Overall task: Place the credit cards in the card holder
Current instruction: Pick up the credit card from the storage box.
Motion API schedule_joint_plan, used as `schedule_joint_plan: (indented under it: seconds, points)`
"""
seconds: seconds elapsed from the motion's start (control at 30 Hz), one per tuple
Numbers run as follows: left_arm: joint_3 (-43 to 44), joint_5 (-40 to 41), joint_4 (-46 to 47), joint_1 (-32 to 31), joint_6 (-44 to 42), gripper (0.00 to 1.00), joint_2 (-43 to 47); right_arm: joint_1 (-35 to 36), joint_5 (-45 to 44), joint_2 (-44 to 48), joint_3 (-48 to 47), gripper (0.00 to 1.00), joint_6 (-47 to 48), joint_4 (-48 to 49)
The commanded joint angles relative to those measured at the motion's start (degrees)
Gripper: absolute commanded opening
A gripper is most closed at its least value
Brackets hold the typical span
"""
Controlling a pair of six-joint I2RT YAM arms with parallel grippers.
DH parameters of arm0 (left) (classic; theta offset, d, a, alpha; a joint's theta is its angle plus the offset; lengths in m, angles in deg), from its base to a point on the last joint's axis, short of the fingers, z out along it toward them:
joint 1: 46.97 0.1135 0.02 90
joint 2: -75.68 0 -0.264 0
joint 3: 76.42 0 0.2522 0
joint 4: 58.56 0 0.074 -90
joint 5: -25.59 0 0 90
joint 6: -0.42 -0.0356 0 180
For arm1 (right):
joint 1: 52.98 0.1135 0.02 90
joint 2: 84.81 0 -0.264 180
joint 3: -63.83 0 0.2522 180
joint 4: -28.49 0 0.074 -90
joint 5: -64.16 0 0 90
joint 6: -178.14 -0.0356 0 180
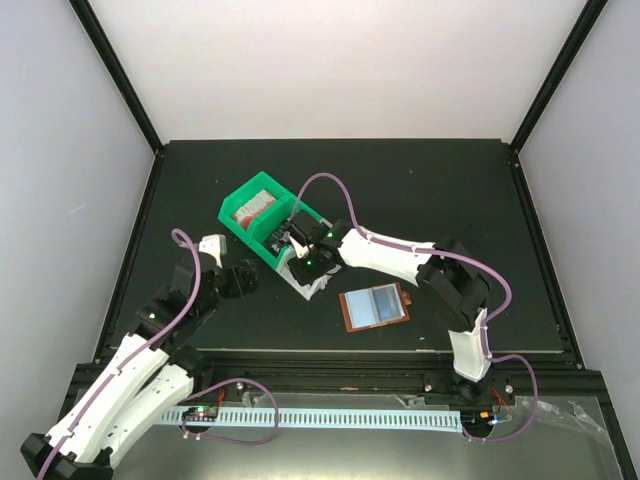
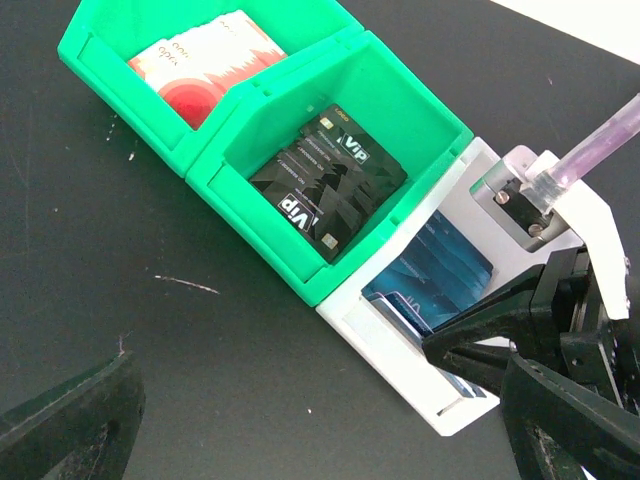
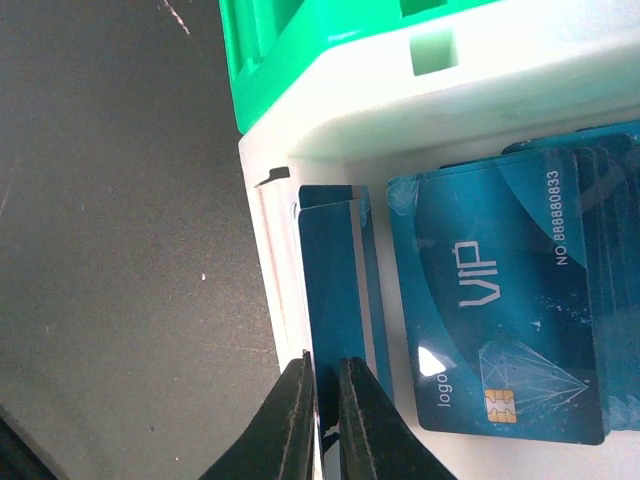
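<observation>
The brown card holder lies open on the black table, right of the bins, with its clear pockets up. Red/white cards lie in the far green bin, black cards in the near green bin, and blue cards in the white bin. My right gripper reaches into the white bin and is slightly open around one blue card that stands on edge against the bin's wall. It also shows from above. My left gripper is open and empty, well above the table beside the bins.
The green bins and the white bin stand joined in a diagonal row at the table's middle left. My right arm crosses over the white bin's end. Bare black table lies under my left gripper.
</observation>
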Motion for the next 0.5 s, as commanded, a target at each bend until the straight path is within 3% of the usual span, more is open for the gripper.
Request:
schedule_joint_plan:
  seconds: [0.0,0.27,0.47]
  points:
    - [-0.08,-0.67,1.29,0.64,-0.95,0.99,-0.3,0.29,1.14,3.01,0.4,0.1,-0.72,0.41]
    - [-0.16,-0.68,1.26,0.73,-0.95,0.99,-0.36,0.29,1.65,3.16,0.68,0.1,-0.65,0.72]
    - [-0.16,-0.74,1.29,0.73,-0.93,0.99,-0.31,0.3,0.21,4.09,0.82,0.02,-1.01,0.4]
